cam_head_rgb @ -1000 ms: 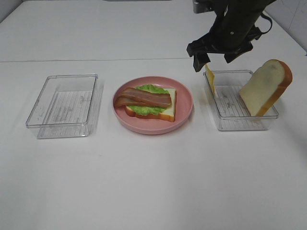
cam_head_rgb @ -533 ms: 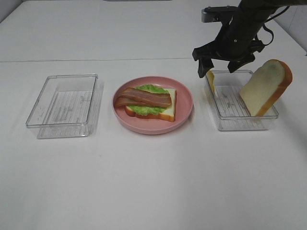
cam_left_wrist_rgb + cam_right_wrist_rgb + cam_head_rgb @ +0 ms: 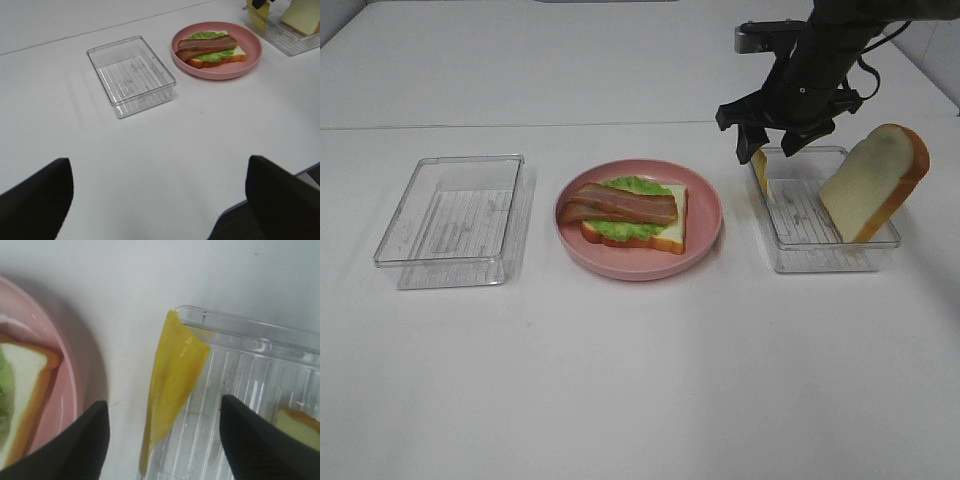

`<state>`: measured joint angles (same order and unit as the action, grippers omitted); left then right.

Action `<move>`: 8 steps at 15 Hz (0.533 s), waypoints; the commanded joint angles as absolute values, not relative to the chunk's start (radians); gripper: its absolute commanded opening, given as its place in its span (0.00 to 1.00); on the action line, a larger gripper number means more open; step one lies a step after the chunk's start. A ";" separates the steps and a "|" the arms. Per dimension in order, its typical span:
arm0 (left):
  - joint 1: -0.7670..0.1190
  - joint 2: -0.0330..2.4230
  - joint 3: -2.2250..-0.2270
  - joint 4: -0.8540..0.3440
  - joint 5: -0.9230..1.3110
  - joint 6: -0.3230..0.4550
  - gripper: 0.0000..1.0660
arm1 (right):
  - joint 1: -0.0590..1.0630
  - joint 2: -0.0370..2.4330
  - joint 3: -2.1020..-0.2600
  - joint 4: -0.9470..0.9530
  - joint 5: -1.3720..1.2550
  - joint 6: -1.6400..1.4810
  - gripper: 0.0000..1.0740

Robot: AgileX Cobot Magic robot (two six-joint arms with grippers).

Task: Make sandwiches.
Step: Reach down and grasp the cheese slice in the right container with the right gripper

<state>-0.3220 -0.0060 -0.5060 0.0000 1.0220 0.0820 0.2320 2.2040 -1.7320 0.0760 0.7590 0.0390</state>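
The white table (image 3: 640, 380) carries everything. Two clear plastic trays stand on it, one on each side of the pink plate (image 3: 630, 268) in the high view: the left tray (image 3: 455, 220) a little apart from the plate, the right tray (image 3: 800, 255) just beside the plate's other edge.

The right gripper (image 3: 767, 143) hangs above the wall of the right tray that is nearest to the plate. Its fingers are spread. The left gripper (image 3: 160, 200) shows only in its own wrist view, well apart from the plate. Its two dark fingers are also spread wide and hold nothing.

One bread slice (image 3: 665, 232) lies flat on the plate. The second bread slice (image 3: 875, 180) stands tilted in the right tray, at the end far from the plate, and leans over that tray's rim.

The lettuce leaf (image 3: 638, 185) lies on the flat slice, and the bacon strips (image 3: 620, 205) lie across the lettuce.

The yellow cheese slice (image 3: 172, 370) stands on its edge against the plate-side wall of the right tray. It is between the right gripper's fingers (image 3: 75, 450), and neither finger touches it.
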 commanded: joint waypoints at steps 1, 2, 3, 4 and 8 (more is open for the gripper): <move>-0.321 -0.027 -0.502 0.000 1.026 0.084 0.82 | 0.228 2.207 -1.738 0.071 0.765 0.028 0.46; -0.321 -0.027 -0.502 0.000 1.026 0.084 0.82 | 0.228 2.207 -1.738 0.071 0.764 0.028 0.46; -0.321 -0.027 -0.502 0.000 1.026 0.084 0.82 | 0.228 2.207 -1.738 0.071 0.763 0.028 0.46; -0.321 -0.027 -0.502 0.000 1.026 0.084 0.82 | 0.228 2.207 -1.738 0.071 0.763 0.025 0.46; -0.321 -0.027 -0.502 0.000 1.026 0.084 0.82 | 0.228 2.208 -1.738 0.067 0.758 0.025 0.46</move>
<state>-0.3220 -0.0060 -0.5060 0.0000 1.0220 0.0820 0.2320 2.2040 -1.7320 0.0760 0.7590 0.0390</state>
